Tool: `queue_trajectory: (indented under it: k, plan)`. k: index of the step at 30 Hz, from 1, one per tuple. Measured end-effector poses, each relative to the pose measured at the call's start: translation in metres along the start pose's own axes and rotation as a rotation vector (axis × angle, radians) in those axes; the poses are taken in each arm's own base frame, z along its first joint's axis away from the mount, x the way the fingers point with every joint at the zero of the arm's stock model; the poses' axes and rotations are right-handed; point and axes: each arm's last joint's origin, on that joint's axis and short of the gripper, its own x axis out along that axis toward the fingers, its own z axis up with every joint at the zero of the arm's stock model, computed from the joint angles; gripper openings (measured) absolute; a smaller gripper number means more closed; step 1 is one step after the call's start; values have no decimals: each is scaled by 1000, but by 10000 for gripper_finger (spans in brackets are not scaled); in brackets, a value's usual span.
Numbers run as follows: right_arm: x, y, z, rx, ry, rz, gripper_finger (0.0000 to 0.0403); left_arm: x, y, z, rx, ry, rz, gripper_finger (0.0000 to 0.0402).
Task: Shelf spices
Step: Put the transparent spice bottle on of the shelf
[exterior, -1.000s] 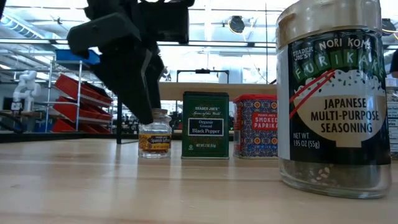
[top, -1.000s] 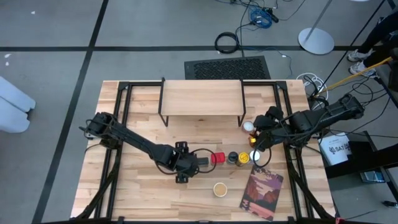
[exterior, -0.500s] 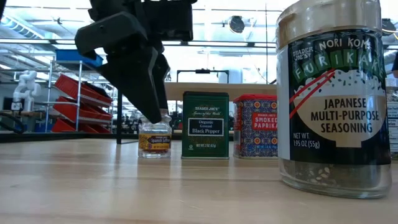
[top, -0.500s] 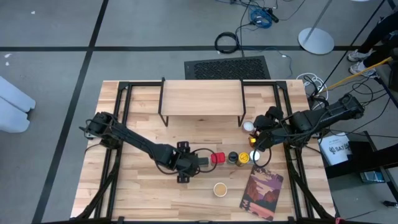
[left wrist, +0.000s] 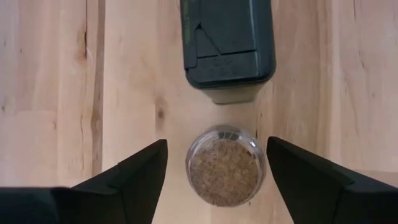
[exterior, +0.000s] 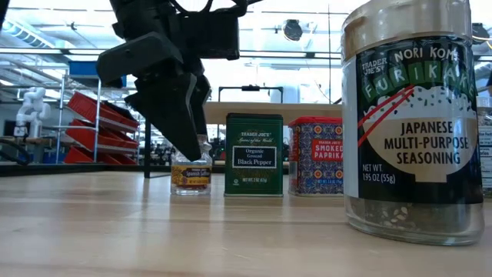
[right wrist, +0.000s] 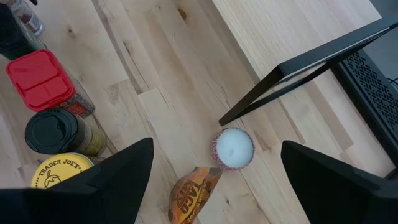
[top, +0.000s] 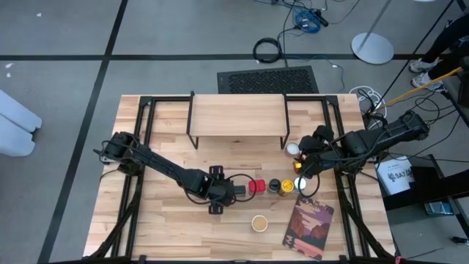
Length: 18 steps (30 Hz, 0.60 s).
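Spices sit unshelved on the big plank table point(top: 161, 220): we count a red-topped jar point(top: 256, 185), a black-topped jar point(top: 275, 186), a yellow-topped jar point(top: 287, 186), a white-topped jar point(top: 293, 149), a tan-topped jar point(top: 259, 222) and, seen by the left wrist camera, a dark green black-pepper tin point(left wrist: 227, 46) and a small clear glass jar of brown spice point(left wrist: 225, 171). The low rack with pale wooden top and black legs point(top: 238, 117) carries nothing we can see. We judge the step in hand to be the first pick. The left gripper point(left wrist: 216, 165) stands over the small clear jar, its two dark fingers point(left wrist: 134, 177) straddling the jar with a gap on each side; the jaws are apart, touching nothing and holding nothing. The next move calls for descent, a squeeze on the glass without nudging the tin just beside it, then a lift to the rack. The right gripper point(right wrist: 214, 168) waits near the rack's right leg, above the white-topped jar, jaws spread wide and empty.
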Motion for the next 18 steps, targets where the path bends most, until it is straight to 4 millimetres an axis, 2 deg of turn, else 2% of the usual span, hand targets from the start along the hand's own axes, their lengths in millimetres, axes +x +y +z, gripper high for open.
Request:
queue_trajectory:
  k: [18]
  plan:
    - [0, 0, 0, 0, 0, 0, 341, 1, -1, 0, 16, 9, -25, 282]
